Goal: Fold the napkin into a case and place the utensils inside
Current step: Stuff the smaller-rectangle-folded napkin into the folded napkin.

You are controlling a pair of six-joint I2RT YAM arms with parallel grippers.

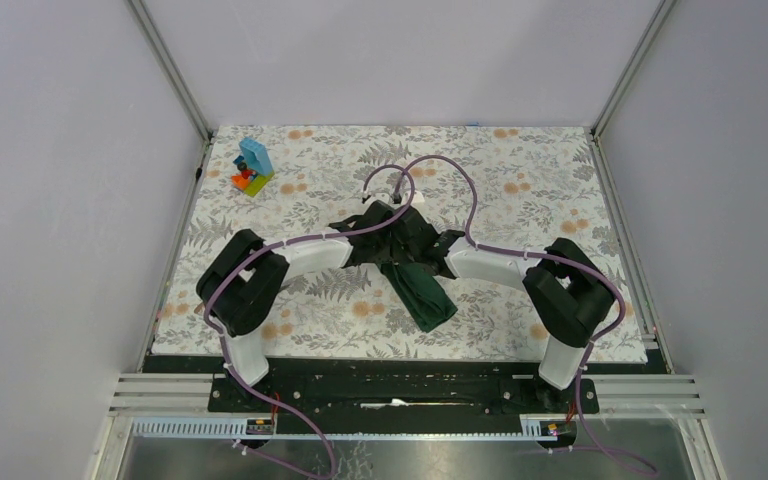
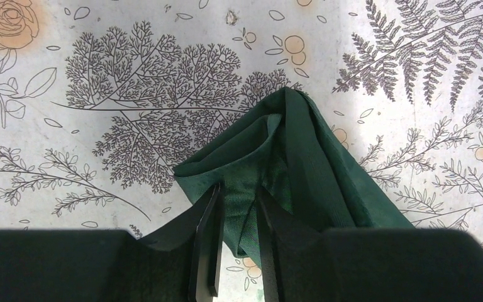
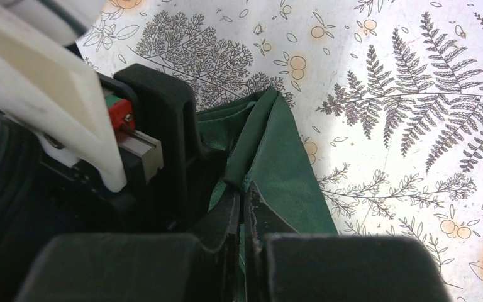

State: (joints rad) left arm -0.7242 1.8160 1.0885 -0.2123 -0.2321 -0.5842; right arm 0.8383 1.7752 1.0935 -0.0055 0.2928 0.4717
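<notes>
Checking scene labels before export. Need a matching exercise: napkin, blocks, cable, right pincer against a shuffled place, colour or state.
1 napkin
2 blocks
3 cable
4 right pincer

a purple
b shut on napkin
c far-left corner of the table
d dark green

Pairs: 1-d, 2-c, 3-a, 4-b

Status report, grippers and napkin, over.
Left gripper, right gripper both shut on napkin. Napkin bunched between them. Toy block stack far off, no utensils seen.

No readable text, labels or numbers
</notes>
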